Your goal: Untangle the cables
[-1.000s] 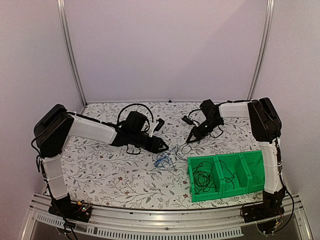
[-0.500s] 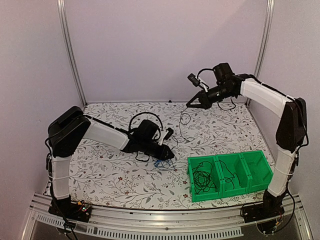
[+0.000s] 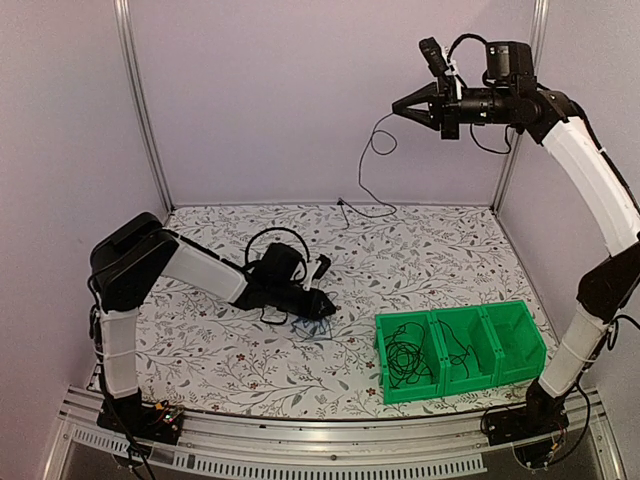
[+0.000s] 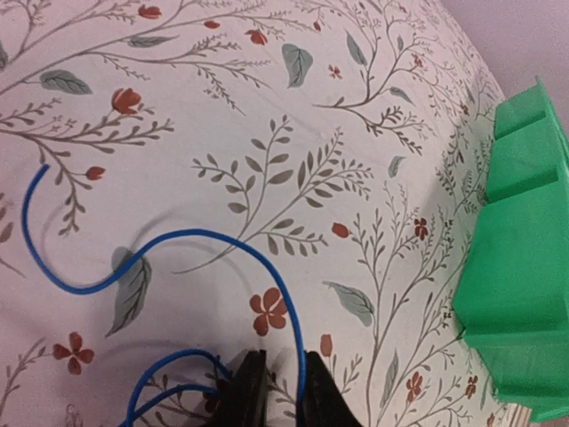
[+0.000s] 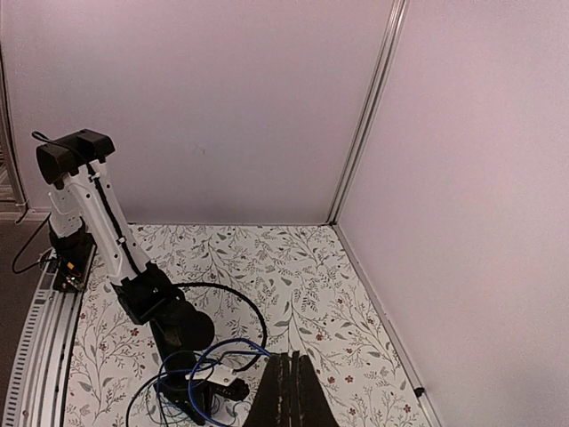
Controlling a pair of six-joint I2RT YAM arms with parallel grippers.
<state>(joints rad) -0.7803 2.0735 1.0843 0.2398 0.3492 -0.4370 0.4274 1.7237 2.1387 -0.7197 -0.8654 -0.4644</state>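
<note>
blue cable [image 4: 196, 234] low, black cable [image 3: 370, 140] high
left gripper [image 4: 283, 396] is slightly open around the blue cable near the middle of the table [image 3: 200, 350]; right gripper [image 3: 400, 106], fingers pressed on the black cable, holds it hanging down to the far edge.

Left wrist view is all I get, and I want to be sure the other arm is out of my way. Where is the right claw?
Observer: The right claw is high above the far side of the table. It is shut on a black cable that hangs down to the table's far edge.
Operator: I see the green bin from outside only. Is anything in it?
Observer: Yes, black cable lies in two of its three compartments. There is a coil in the left one and a looser strand in the middle one.
</note>
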